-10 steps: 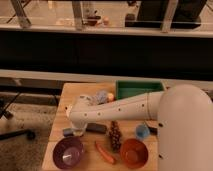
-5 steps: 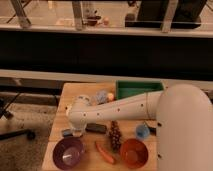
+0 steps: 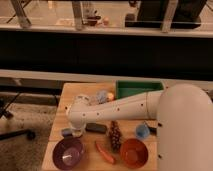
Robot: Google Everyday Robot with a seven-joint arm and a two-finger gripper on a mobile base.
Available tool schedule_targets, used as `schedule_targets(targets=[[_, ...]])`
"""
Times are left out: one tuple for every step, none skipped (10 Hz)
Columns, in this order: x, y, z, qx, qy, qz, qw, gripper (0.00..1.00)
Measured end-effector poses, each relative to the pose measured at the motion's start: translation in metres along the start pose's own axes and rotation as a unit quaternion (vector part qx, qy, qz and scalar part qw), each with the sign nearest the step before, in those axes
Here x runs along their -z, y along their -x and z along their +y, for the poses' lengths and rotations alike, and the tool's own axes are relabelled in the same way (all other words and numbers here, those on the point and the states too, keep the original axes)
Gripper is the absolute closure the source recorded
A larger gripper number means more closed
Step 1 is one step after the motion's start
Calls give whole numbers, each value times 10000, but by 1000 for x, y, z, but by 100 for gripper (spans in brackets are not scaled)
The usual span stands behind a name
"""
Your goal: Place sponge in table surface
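Note:
The sponge (image 3: 66, 132), a small pale blue-grey block, lies on the light wooden table surface (image 3: 75, 92) near its left edge. My gripper (image 3: 76, 131) points down at the table right beside the sponge, on its right side. I cannot tell whether it touches the sponge. My white arm (image 3: 125, 105) reaches across the table from the right.
A black bar (image 3: 96, 128) lies just right of the gripper. A purple bowl (image 3: 67, 152), an orange stick-like item (image 3: 104, 151), a brown knobbly item (image 3: 115, 135) and a brown bowl (image 3: 134, 152) sit in front. A blue cup (image 3: 142, 131) and a green tray (image 3: 137, 89) are to the right.
My gripper has opened. The gripper stays low at the table's left side next to the sponge, and the sponge has not visibly moved.

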Motion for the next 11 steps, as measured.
schedule_targets(targets=[[1,1,0,2,-10,-5,10000,20],[2,1,-1,5,-15,-4,10000,20],[4,2,-1,11,-24,-5,10000,20],[5,2,-1,20,-30,-10,10000,20],[6,3,-2,32,-37,-10,10000,20],[8,3,-3,43,-53,-15,10000,20],[11,3,-5,53,-73,-26,10000,20],[13,4,-6,70,-91,-31,9999,20],[15,5,-7,86,-108,-35,9999,20],[17,6,-7,97,-121,-37,9999,20],[18,6,-8,106,-132,-39,9998,20]])
